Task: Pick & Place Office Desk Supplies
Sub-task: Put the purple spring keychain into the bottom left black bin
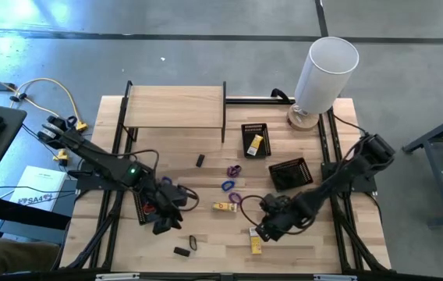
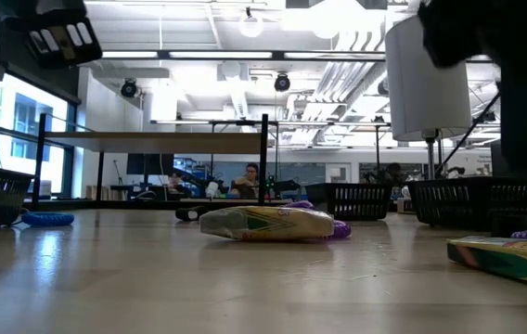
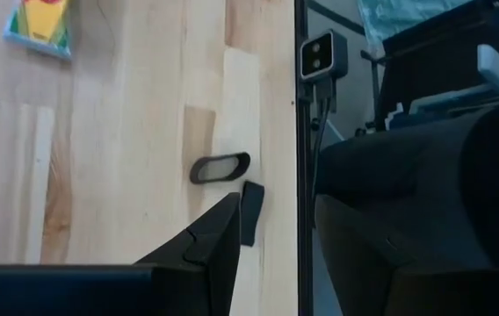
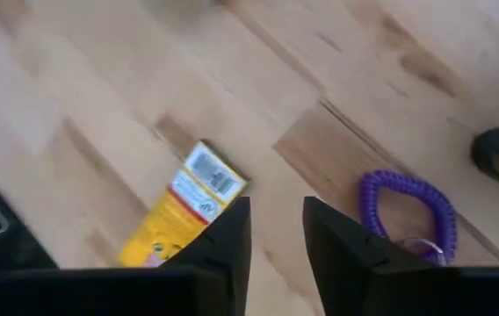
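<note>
Small supplies lie loose on the wooden table. One yellow packet and a purple coil loop lie just beyond my right gripper. It points steeply down above the table, fingers narrowly apart with nothing between them. A second yellow packet lies flat mid-table. Near it lie purple loops and a blue loop. My left gripper hovers open by the left tray. A black loop and a black block lie ahead of it.
Two black mesh trays stand at the back right, the far one holding a yellow packet. A tall white cylinder stands at the far right corner and a raised wooden shelf at the far left. Another black block lies mid-table.
</note>
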### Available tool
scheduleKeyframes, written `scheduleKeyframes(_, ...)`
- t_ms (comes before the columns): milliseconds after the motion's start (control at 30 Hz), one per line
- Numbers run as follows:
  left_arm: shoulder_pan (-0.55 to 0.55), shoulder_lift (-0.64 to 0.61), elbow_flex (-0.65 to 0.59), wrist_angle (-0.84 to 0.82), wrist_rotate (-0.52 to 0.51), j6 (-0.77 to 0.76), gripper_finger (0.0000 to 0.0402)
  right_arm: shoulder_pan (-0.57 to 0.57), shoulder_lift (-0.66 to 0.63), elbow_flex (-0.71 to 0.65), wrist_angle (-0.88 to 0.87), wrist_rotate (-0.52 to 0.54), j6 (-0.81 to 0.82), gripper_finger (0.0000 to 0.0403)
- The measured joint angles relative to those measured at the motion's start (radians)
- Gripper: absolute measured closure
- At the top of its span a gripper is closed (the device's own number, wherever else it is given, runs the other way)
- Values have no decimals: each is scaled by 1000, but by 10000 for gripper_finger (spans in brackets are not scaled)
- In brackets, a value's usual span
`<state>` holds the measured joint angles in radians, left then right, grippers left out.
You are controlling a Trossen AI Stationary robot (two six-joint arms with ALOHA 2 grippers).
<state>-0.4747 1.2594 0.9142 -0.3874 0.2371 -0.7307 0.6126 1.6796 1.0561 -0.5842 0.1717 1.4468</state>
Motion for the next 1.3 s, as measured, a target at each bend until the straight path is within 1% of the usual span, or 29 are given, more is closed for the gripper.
scheduleKeyframes(133, -27, 0, 0, -11, 0, -3, 257, -33, 35, 0, -20, -62, 24, 312)
scheduleKeyframes(267, -46, 0, 0, -37, 0, -36, 257, -56, 43, 0, -70, -62, 48, 296)
scheduleKeyframes(400, -60, 0, 0, -52, -1, -56, 257, -72, 43, 0, -77, -50, 49, 267)
scheduleKeyframes(600, -73, 0, 0, -59, -1, -70, 257, -72, 44, 0, -97, -170, 52, 211)
scheduleKeyframes(700, -74, 0, 0, -61, -2, -70, 257, -64, 45, 0, -132, -177, 75, 196)
scheduleKeyframes(1067, -74, 0, 0, -61, -5, -63, 257, -61, 45, 0, -171, -129, 92, 203)
scheduleKeyframes(1300, -74, 0, 0, -61, -5, -48, 257, -56, 46, -10, -134, -92, 42, 203)
